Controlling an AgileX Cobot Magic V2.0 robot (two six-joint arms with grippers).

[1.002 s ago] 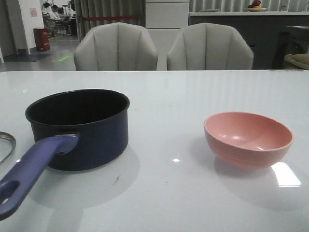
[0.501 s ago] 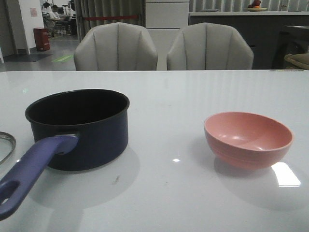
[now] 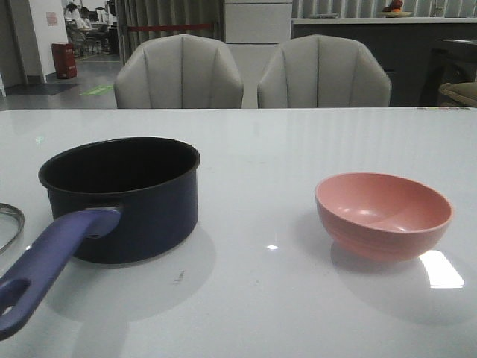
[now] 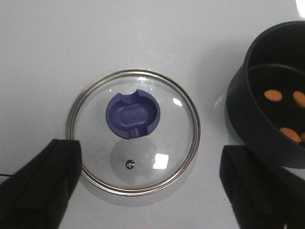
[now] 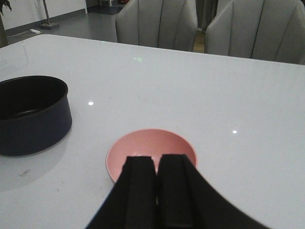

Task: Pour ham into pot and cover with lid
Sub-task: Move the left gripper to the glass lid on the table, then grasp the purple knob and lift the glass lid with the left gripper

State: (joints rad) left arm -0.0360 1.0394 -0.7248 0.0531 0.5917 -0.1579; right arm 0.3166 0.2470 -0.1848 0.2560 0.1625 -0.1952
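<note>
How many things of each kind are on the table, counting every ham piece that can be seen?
Pot: 1
Lid: 1
Pink bowl: 1
Ham pieces seen inside the pot: 4, one only partly visible
Total: 7

no readable text, label, brand or number showed in any view. the pot (image 3: 123,198), the lid (image 4: 133,131) and the pink bowl (image 3: 384,215) carried no print, and the white table (image 3: 283,149) was unmarked. a pale notice on the far left wall (image 3: 51,19) was too small and blurred to read.
</note>
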